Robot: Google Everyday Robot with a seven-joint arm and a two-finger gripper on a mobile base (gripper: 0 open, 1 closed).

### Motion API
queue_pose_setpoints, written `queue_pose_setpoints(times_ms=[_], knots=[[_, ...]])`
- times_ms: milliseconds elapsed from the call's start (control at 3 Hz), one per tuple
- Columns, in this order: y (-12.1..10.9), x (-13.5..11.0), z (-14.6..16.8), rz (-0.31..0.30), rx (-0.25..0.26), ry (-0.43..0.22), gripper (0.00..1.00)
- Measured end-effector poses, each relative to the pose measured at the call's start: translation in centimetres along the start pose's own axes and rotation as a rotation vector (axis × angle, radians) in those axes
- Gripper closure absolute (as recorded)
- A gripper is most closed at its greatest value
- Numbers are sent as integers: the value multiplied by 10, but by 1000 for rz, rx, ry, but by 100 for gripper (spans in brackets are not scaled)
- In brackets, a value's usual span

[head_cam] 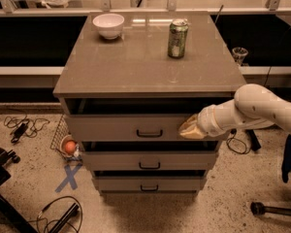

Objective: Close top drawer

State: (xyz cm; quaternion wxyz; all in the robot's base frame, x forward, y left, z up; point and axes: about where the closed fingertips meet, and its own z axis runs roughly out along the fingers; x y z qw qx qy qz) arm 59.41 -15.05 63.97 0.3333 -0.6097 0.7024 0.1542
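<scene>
Now, with the top drawer [121,128] part open just under the desk [136,67] top and the claw [191,129], clenched, at its front under the desk's right side, the push should run straight and level, lest it skew.

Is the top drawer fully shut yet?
No, the top drawer sticks out with a dark gap under the cabinet top, and the end effector is at its front's right side.
</scene>
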Motion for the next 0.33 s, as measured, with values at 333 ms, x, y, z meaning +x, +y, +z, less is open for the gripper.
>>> queue_pose_setpoints(times_ms=[333], knots=[[2,2,-1,3,3,-3,100]])
